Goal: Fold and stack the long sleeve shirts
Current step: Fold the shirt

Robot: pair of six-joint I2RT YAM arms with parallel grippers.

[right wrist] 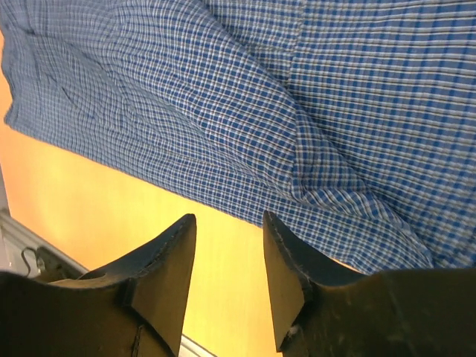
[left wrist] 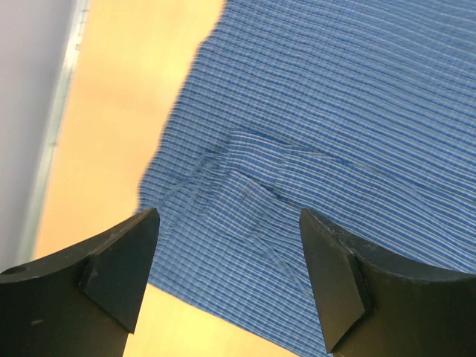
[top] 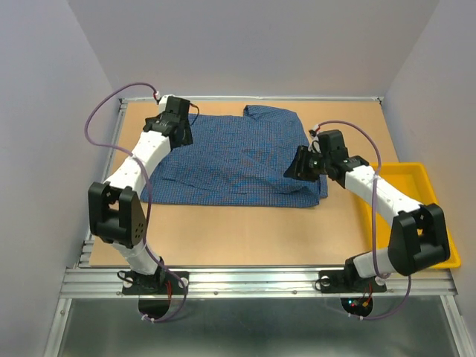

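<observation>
A blue fine-checked long sleeve shirt [top: 238, 160] lies spread flat on the brown table, folded over at its right end. My left gripper [top: 178, 126] hovers over the shirt's far left corner, open and empty; the left wrist view shows creased fabric [left wrist: 297, 149] between its spread fingers [left wrist: 123, 260]. My right gripper [top: 301, 165] hovers over the shirt's right edge, open and empty; the right wrist view shows the shirt's hem [right wrist: 245, 134] just beyond its fingertips [right wrist: 182, 230], with bare table under them.
A yellow plastic tray [top: 420, 204] sits at the table's right edge, partly under my right arm. Grey walls close in the table on the left, back and right. A metal rail [top: 260, 279] runs along the near edge.
</observation>
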